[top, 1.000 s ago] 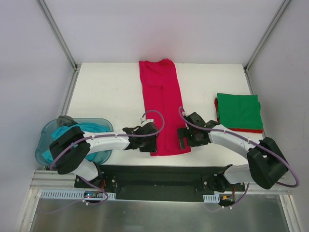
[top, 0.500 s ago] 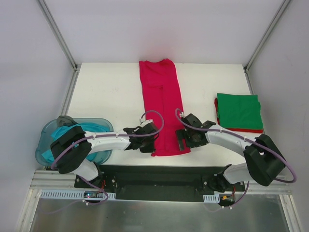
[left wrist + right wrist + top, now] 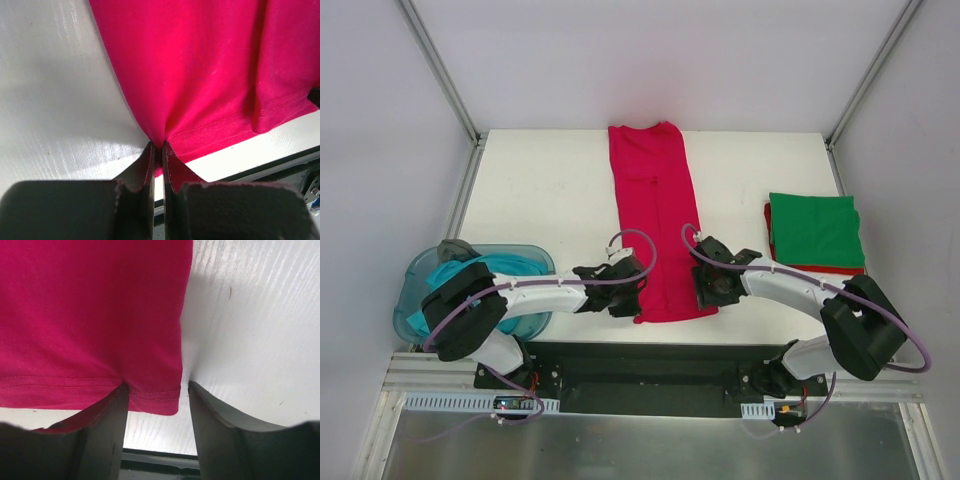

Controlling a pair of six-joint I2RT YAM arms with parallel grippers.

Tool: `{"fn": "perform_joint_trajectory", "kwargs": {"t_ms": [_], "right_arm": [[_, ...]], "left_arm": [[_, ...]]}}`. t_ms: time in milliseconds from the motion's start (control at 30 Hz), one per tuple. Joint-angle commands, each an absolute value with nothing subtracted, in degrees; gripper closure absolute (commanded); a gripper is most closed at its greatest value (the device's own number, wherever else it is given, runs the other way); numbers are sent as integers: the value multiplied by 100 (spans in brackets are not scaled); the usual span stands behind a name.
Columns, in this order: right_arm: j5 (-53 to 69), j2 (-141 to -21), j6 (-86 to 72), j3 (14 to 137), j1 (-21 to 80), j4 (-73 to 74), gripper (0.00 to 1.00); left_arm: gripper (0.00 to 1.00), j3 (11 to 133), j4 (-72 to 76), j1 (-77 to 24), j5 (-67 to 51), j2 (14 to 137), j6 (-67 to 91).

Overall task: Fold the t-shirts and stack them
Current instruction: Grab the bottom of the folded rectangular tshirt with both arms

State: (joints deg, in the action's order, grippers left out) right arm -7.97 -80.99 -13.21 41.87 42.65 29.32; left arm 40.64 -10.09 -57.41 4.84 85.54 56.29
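A crimson red t-shirt [image 3: 655, 200] lies folded into a long strip down the middle of the white table [image 3: 540, 200]. My left gripper [image 3: 633, 303] is shut on its near left hem corner; in the left wrist view the red cloth [image 3: 200, 65] puckers into the closed jaws of that gripper [image 3: 158, 146]. My right gripper [image 3: 705, 298] is open at the near right corner. In the right wrist view this gripper [image 3: 157, 390] has its fingers [image 3: 107, 430] astride the hem of the shirt [image 3: 90, 315], one on the cloth, one on bare table.
A folded green t-shirt [image 3: 813, 228] lies on a folded red one [image 3: 767, 230] at the right of the table. A teal t-shirt [image 3: 442, 272] sits in the translucent blue tub [image 3: 405, 295] at the near left. The table's front edge runs just on the near side of both grippers.
My left gripper has shut on the near left hem corner. My right gripper has stayed at the near right corner and its jaws have narrowed.
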Motion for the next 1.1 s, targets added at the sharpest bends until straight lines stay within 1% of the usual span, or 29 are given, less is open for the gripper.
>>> {"fn": "perform_joint_trajectory", "kwargs": {"t_ms": [0,167,267,333,467,533,733,800,900,1067], "right_arm": [[-1354,-8033,-1468,4113,4254,3454,50],[-1467,-7902,-1503,4061,4219,3638,58],[-1354,-7840,-1468,3973,4219,3639,59],[-1074,-7849,-1433,3894,4210,3490,59],[-231,-7823,-1406,3727,4227,2998,63],[191,-7761,-1415,3604,4219,2874,69],[544,-7383,-1512,3340,4245,2847,89],[615,-7208,-1459,3313,4263,2970,93],[755,-6831,-1424,3279,4350,3391,96],[1002,-5952,-1424,3094,4430,3902,99]], "left_arm": [[100,3700,-1775,-5827,782,8640,5634],[100,3648,-1811,-5827,765,8622,5643],[100,3621,-1828,-5836,756,8613,5651],[100,3656,-1828,-5827,712,8640,5651],[100,3726,-1819,-5836,554,8701,5608],[100,3727,-1819,-5845,475,8692,5599],[100,3621,-1828,-5924,317,8315,5660],[100,3630,-1872,-5985,255,8122,5547],[100,3551,-2065,-6160,132,7762,5528],[100,3287,-2136,-6547,9,7208,5967]]}}
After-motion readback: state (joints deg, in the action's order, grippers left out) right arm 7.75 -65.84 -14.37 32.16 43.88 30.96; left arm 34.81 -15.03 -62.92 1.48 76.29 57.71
